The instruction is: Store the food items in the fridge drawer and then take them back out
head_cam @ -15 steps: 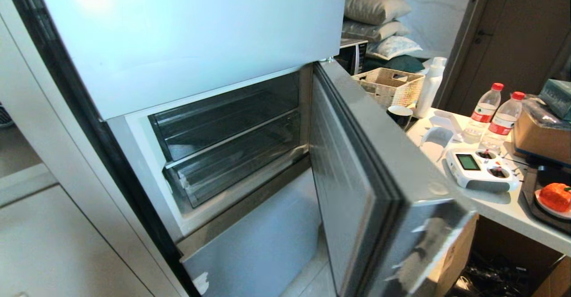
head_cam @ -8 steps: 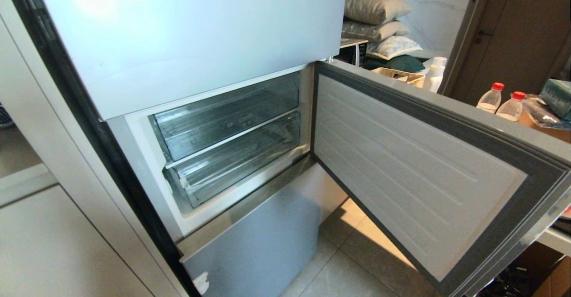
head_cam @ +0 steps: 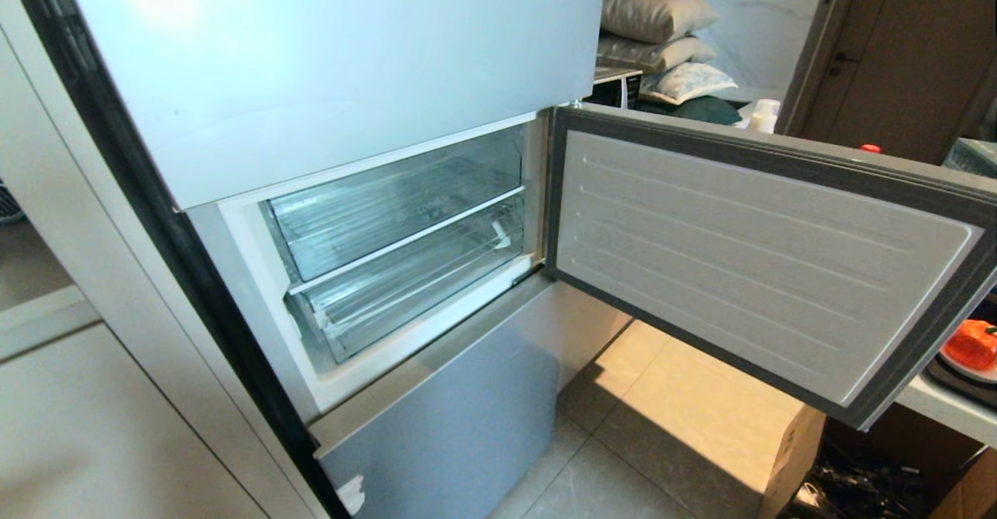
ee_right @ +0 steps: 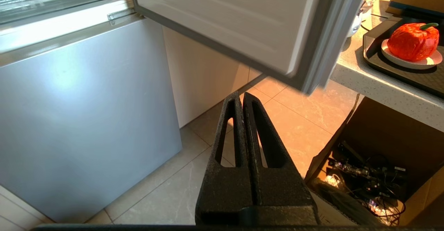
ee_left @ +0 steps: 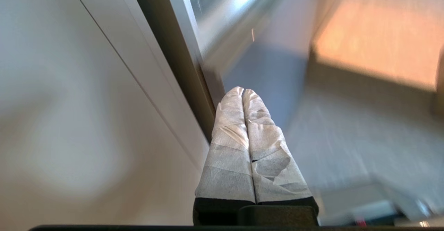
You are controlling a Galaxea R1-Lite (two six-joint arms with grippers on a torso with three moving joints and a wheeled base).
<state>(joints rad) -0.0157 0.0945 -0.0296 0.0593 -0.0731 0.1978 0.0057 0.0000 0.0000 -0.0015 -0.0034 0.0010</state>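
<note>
The fridge drawer (head_cam: 405, 289) is the lower, wider clear bin in the lit compartment, pushed in under a shorter clear bin (head_cam: 389, 203). One food item (head_cam: 970, 344), an orange-red lump, lies on a white plate on the counter at the far right, half hidden by the open door. The right wrist view shows the food item (ee_right: 412, 42) whole. My left gripper (ee_left: 242, 91), with taped fingers, is shut on nothing, low by the fridge's left edge. My right gripper (ee_right: 241, 95) is shut and empty over the floor tiles below the door. Neither arm shows in the head view.
The compartment door (head_cam: 748, 262) stands wide open to the right, reaching over the counter's edge (head_cam: 935, 406). A dark tray (ee_right: 399, 69) carries the plate. An open cardboard box (ee_right: 367, 168) of cables sits under the counter. A white cabinet (head_cam: 93, 425) flanks the fridge on the left.
The compartment door has swung from edge-on to wide open on the right, and now hides the bottles and controller on the counter. The compartment now looks lit. Both drawers stay pushed in.
</note>
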